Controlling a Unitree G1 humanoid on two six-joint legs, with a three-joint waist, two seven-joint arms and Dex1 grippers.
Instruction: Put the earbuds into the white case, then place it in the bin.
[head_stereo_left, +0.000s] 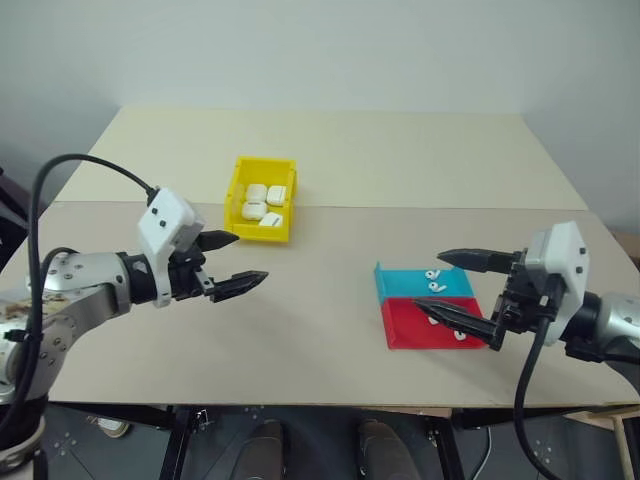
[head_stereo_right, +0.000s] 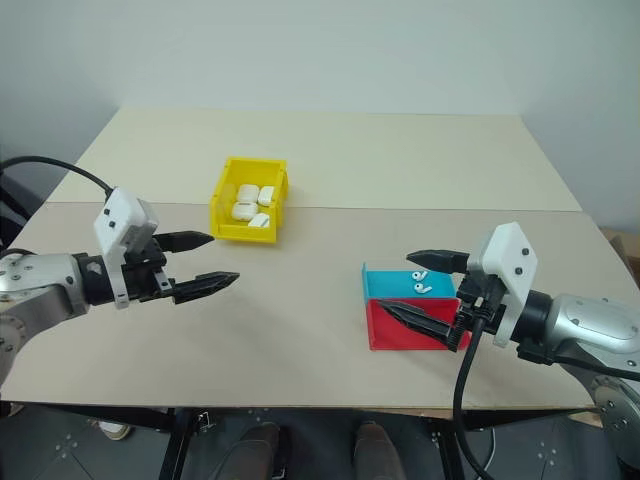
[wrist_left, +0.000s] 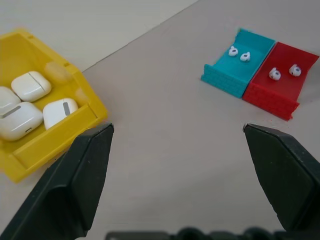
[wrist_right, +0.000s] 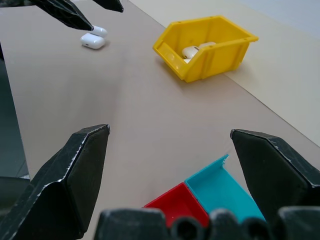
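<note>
Bench: pale beige top (head_stereo_left: 330, 330) against a plain grey-white wall.
Bin: yellow bin (head_stereo_left: 240, 190) sits left of bench centre, toward the far edge; several white cases (head_stereo_left: 256, 211) lie inside.
Loose case: one white case (wrist_right: 93, 41) on the bench just beside the left end effector, seen from the right wrist.
Earbuds: earbuds (wrist_left: 233, 50) in pairs, two in the blue tray (head_stereo_left: 402, 282), two in the red tray (head_stereo_left: 405, 325), near the right front edge.
Left end effector (head_stereo_left: 232, 261): fingers spread wide, empty, aimed toward bench centre.
Right end effector (head_stereo_left: 452, 288): fingers apart, empty, hovering directly over the trays.
Key relation: earbuds lie under the right end effector, so the right arm is nearer; the left is nearer to the cases.
</note>
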